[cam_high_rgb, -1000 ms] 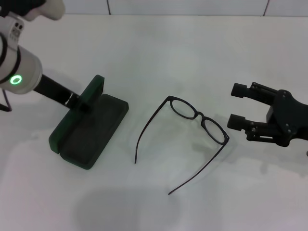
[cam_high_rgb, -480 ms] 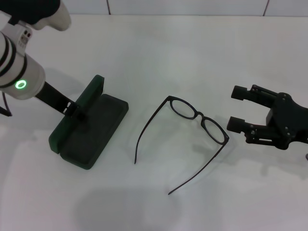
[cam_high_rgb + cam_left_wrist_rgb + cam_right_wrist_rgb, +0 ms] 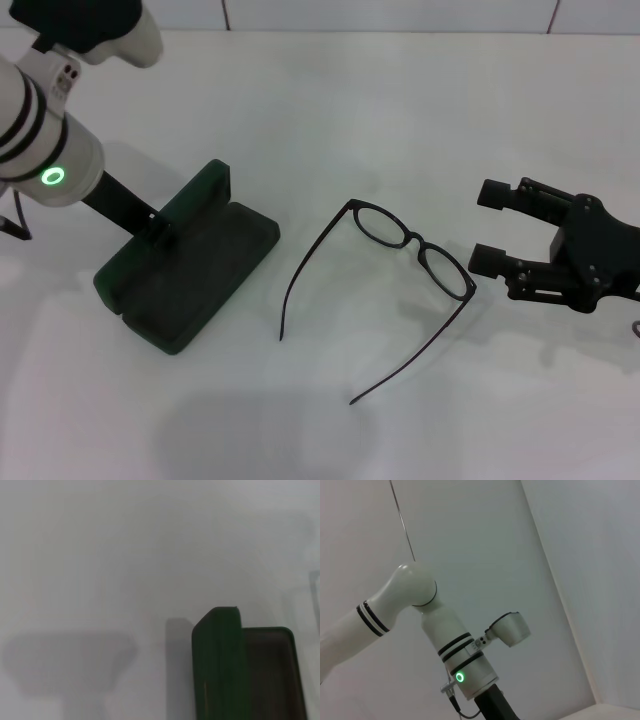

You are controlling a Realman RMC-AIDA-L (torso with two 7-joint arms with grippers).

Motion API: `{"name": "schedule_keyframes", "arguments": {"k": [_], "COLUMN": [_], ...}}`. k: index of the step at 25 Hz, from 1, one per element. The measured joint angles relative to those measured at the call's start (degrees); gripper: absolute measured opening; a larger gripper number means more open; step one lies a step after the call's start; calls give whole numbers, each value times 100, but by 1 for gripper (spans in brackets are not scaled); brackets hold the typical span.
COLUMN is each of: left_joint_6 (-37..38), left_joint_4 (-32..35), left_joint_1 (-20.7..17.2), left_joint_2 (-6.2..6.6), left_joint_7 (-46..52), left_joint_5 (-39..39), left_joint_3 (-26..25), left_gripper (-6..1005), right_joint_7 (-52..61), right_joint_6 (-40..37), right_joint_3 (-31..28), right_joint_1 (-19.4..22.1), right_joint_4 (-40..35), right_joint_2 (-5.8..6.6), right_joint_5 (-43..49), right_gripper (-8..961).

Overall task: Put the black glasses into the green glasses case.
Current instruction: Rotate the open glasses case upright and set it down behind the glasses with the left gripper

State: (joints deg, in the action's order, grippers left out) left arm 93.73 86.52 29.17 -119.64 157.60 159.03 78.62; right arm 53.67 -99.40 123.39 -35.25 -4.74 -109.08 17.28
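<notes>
So far nothing is packed: from the head view, the black glasses (image 3: 400, 290) lie unfolded mid-table, the right gripper (image 3: 487, 226) spread wide at their three o'clock. The green glasses case (image 3: 185, 262) sits open at nine o'clock, the left gripper (image 3: 160, 230) at its lid, fingers unclear. Left wrist view shows just the case's raised lid and lining; right wrist view, only the other arm.

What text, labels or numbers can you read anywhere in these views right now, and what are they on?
No readable text in any view.
Green glasses case: a faint pale mark shows on the lid's outer face in the left wrist view, too blurred to read.
Left arm: small dark marks on a white patch near the wrist, too small to read; the lit green ring is a light, not a sign.
Black glasses: no marking visible.
</notes>
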Motion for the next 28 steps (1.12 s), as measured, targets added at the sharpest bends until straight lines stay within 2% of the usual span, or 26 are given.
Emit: {"name": "schedule_keyframes", "arguments": {"k": [12,21,23,28], "left_joint_6": [4,-314,-727,-1597], "left_joint_4": [194,833,851,713], "left_joint_1": [56,216,352,373], "left_joint_2": [10,9,1,0], "left_joint_7": [-9,-474,-1032,-2052], "left_joint_5": [-11,12,13,22], "left_joint_3": [-6,-10,146,634], "left_gripper": [197,199,200,201], "right_joint_7": [-64,-78,-84,-91], "right_joint_6": [0,-92,-113,-285], "right_joint_3": [-121,-82,-81,-78], "right_joint_1": [96,38,21,25], "right_joint_4": [9,-53,-59,-190], "right_joint_2": [1,-6,-18,-19], "right_joint_5": [-5,241,368,775], "right_gripper": [875,873,873,872]}}
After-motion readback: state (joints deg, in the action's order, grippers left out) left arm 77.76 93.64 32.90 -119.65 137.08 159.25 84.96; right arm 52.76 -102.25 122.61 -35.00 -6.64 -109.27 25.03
